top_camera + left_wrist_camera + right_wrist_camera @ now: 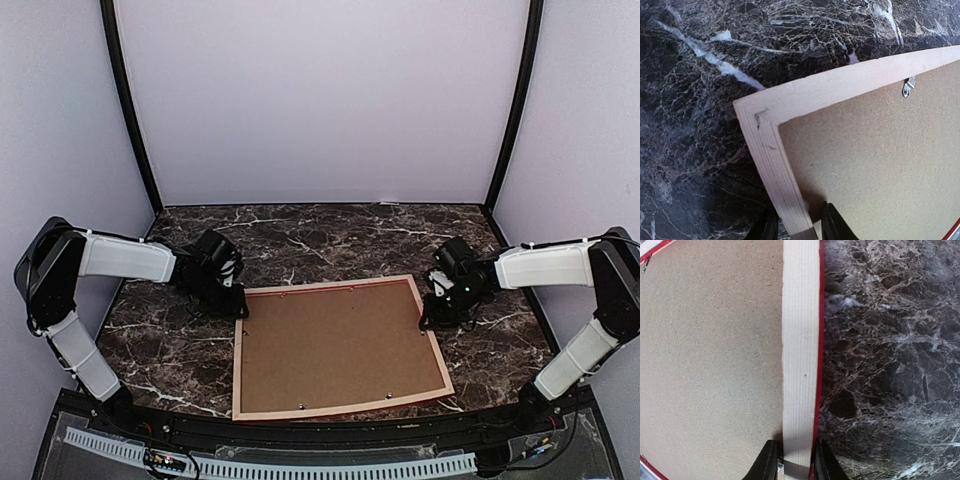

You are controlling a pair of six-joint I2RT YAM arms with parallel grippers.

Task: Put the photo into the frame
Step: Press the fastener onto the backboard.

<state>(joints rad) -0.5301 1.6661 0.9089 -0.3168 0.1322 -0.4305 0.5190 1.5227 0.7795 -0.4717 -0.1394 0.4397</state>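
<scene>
The frame (340, 409) lies face down on the marble table, its pale wood back up and a thin red edge showing. A brown backing board (335, 345) fills its opening. The photo is hidden. My left gripper (237, 305) straddles the left rail near the far-left corner, one finger on each side of the pale rail (785, 185), shut on it (799, 230). At the right rail my right gripper (428, 312) is shut too; in the right wrist view its fingers (796, 467) press both sides of the frame's rail (801, 340).
A small metal clip (908, 87) sits on the far rail over the board. Dark marble tabletop (330, 235) surrounds the frame, with black corner posts and pale walls behind. The frame's near rail lies close to the table's front edge (300, 425).
</scene>
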